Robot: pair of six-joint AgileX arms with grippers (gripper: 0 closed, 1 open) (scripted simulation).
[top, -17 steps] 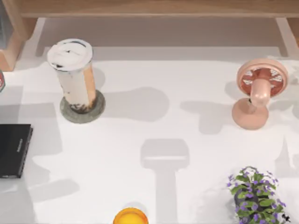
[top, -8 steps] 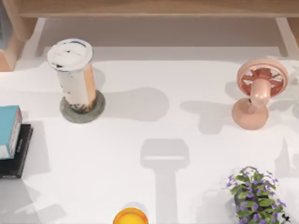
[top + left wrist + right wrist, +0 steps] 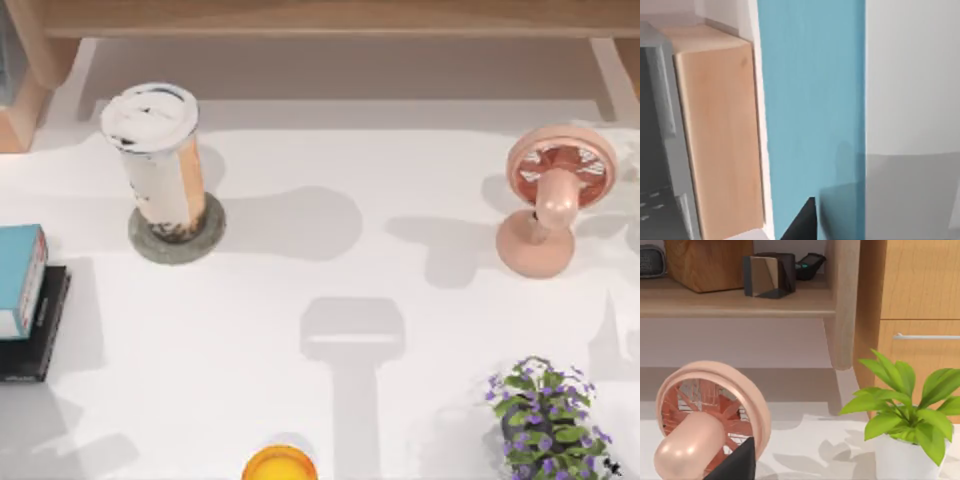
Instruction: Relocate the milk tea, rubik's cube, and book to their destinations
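A: Book (image 3: pixel 20 278) sits on black slab (image 3: pixel 30 345), tabletop's left edge; milk tea (image 3: pixel 160 165) on coaster (image 3: pixel 205 235), far-left. Fingers?
B: Cannot tell. Book looks stiff, heavy; grip its spine

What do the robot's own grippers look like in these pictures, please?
Little is visible. The left gripper shows as a plain black, pointed wedge; the right gripper as a similar black angular wedge. No cables or markings can be seen.
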